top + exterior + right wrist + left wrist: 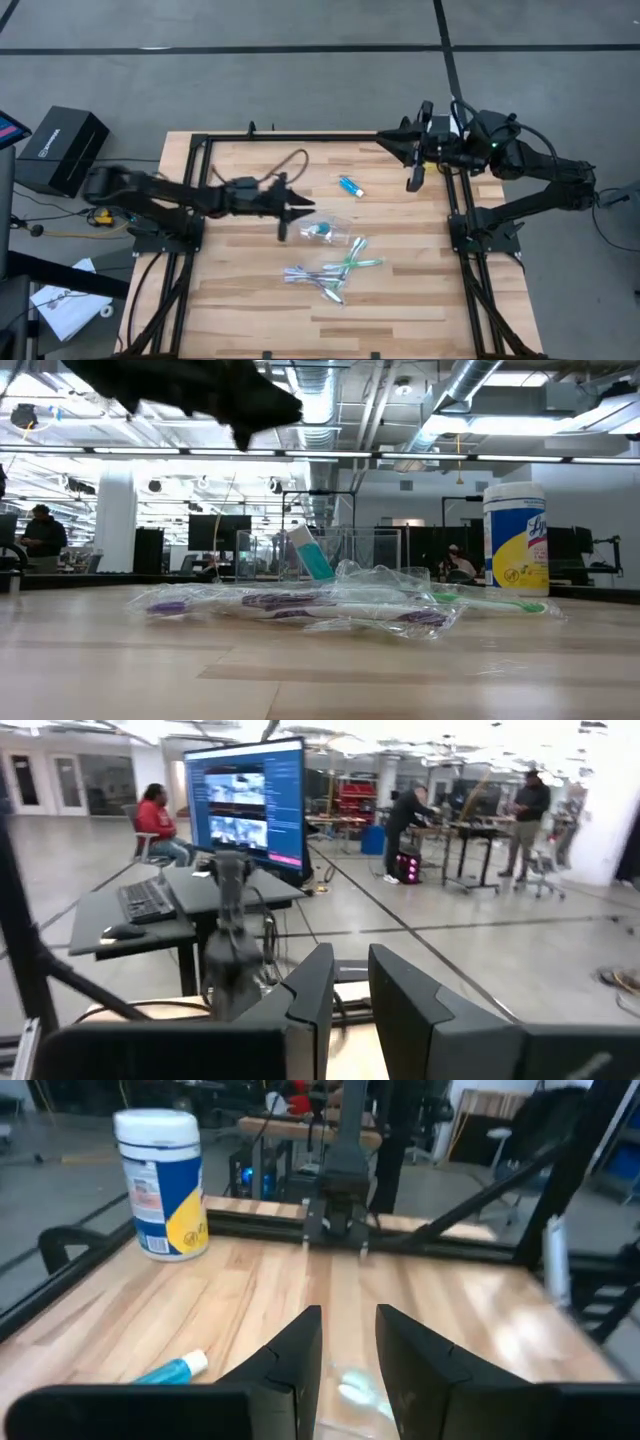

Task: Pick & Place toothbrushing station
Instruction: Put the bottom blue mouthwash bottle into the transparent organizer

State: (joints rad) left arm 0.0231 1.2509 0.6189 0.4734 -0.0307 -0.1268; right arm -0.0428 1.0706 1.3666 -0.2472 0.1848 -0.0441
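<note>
My left fingers (302,210) hang slightly spread, holding nothing, just beside the clear cup (322,232) in the middle of the wooden surface (400,300), toothbrushes (330,272) beyond it toward the bare front edge, while the low view and the left wrist view show the wipes canister (516,540) and my right fingers (414,180) wait, slightly spread, at the back edge.

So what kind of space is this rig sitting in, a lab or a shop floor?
Most likely an open robotics lab or workshop: exposed ceiling ducts, a desk with a large monitor, people at workbenches, and a bare concrete floor around the wooden table.
</note>
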